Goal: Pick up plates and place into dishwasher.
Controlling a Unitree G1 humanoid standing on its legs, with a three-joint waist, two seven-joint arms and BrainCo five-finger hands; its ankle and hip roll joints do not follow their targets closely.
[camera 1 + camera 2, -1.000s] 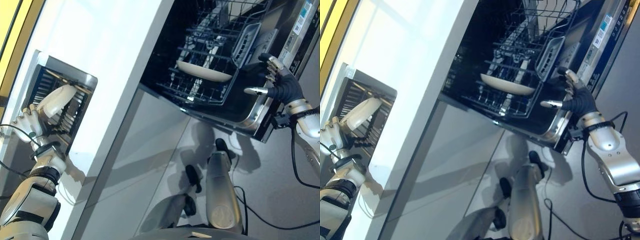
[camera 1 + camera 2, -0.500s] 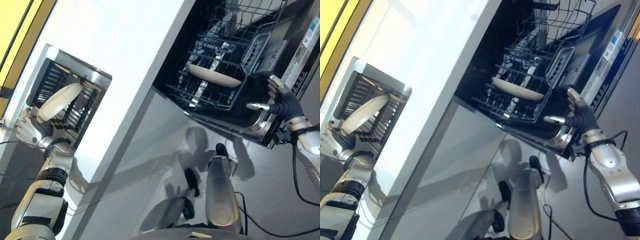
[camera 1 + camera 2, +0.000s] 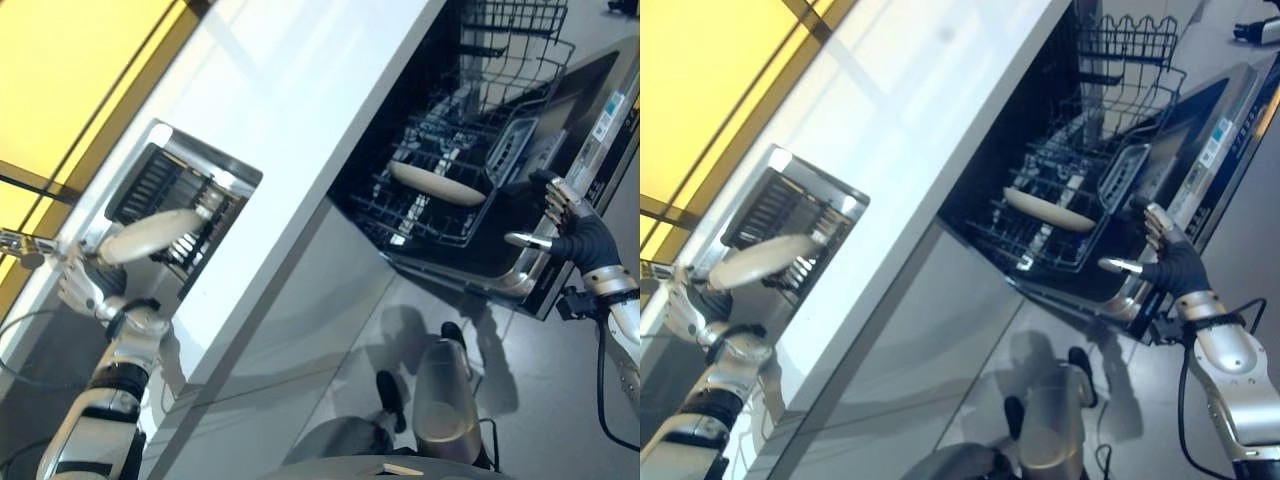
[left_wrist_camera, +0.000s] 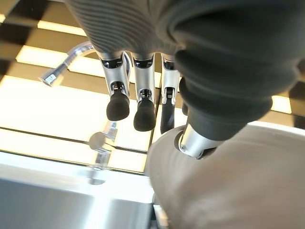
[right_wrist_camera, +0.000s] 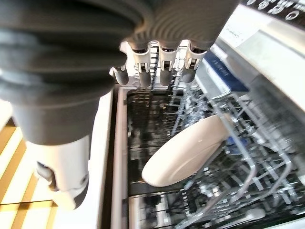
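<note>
The left hand (image 3: 85, 290) grips a cream plate (image 3: 150, 235), holding it just over the sink (image 3: 235, 175) set into the white counter (image 3: 300, 120) at the left of the scene. A dark dish rack (image 3: 165, 185) sits inside the sink, and the plate is tilted with its far edge reaching over the rack's near side. In the left wrist view the thumb (image 4: 193, 143) presses on the plate's (image 4: 228, 186) upper face while three fingers (image 4: 143, 114) point down clear of its rim. A chrome faucet (image 4: 66, 64) arcs past those fingers.

To the right, the dishwasher (image 3: 600, 130) stands with its door (image 3: 520, 260) dropped open and its lower rack (image 3: 440, 200) pulled out. A second cream plate (image 3: 438, 183) leans on edge among the wires of that rack, near its middle, with a grey cutlery basket (image 3: 505, 150) just to its right. An upper wire rack (image 3: 1130, 45) shows farther back.

The right hand (image 3: 570, 225) hovers beside the right edge of the open door, with its fingers (image 5: 164, 74) spread and straight and its thumb (image 3: 1118, 266) pointing left toward the rack; it holds nothing. In the right wrist view the racked plate (image 5: 183, 152) lies beyond the fingertips, apart from them.
</note>
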